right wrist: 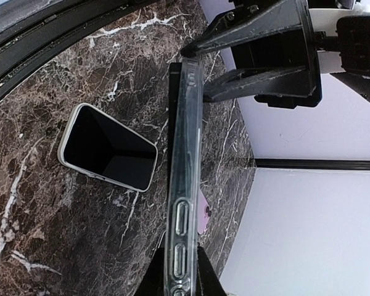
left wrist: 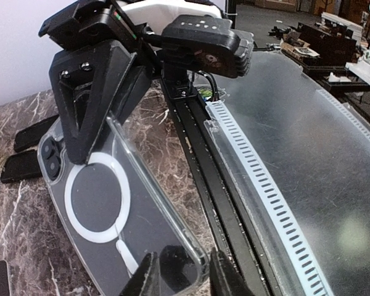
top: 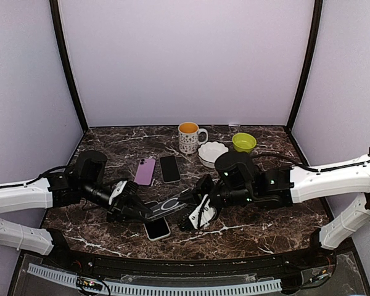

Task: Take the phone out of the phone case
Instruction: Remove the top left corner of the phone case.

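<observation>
The clear phone case (left wrist: 105, 209) is held off the marble table (top: 265, 228), strung between the two arms, each of which is at one short end. The left gripper (left wrist: 182, 274) is opening at the end nearest its own camera. The right gripper (right wrist: 177, 277) is pinched nearly flat across the opposite end, with one finger lying along the back beside the camera cut-out. Seen from the left wrist, the shell is see-through and has a dark phone in it. A white-rimmed phone (top: 156, 229) lies screen-up on the table just below the meeting jaws, apart from the case and touching neither gripper. I judge that this is another phone and that the phone in question is still in the case. Gripping both ends suits bending a soft shell so that the handset slips free. A purple phone (top: 145, 171) and a black phone (top: 169, 168) lie side by side beyond the jaws, well apart from them, and look like bystanders. What seems left to do is get the phone out of the case.
</observation>
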Action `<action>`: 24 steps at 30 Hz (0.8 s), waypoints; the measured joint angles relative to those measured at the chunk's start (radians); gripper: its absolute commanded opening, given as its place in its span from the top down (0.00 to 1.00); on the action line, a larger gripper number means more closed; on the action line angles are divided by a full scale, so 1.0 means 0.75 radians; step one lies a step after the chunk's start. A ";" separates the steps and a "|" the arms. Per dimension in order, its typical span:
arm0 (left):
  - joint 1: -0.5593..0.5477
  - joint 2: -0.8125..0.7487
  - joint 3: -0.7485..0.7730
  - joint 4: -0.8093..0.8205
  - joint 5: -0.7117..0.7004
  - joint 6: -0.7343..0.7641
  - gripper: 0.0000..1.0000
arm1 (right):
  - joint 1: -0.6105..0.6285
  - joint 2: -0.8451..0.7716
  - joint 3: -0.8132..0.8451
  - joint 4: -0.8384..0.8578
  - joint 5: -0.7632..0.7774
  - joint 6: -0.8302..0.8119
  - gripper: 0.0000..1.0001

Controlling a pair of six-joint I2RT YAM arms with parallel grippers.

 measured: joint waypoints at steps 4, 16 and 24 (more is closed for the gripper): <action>-0.003 -0.012 0.002 0.001 -0.052 0.015 0.30 | 0.013 0.000 0.000 0.048 -0.008 0.021 1.00; -0.003 -0.361 -0.055 0.055 -0.198 0.051 0.38 | 0.004 -0.020 -0.016 0.217 -0.095 0.402 1.00; 0.009 -0.401 -0.090 0.123 -0.159 0.047 0.43 | -0.007 -0.054 -0.027 0.240 -0.153 0.567 1.00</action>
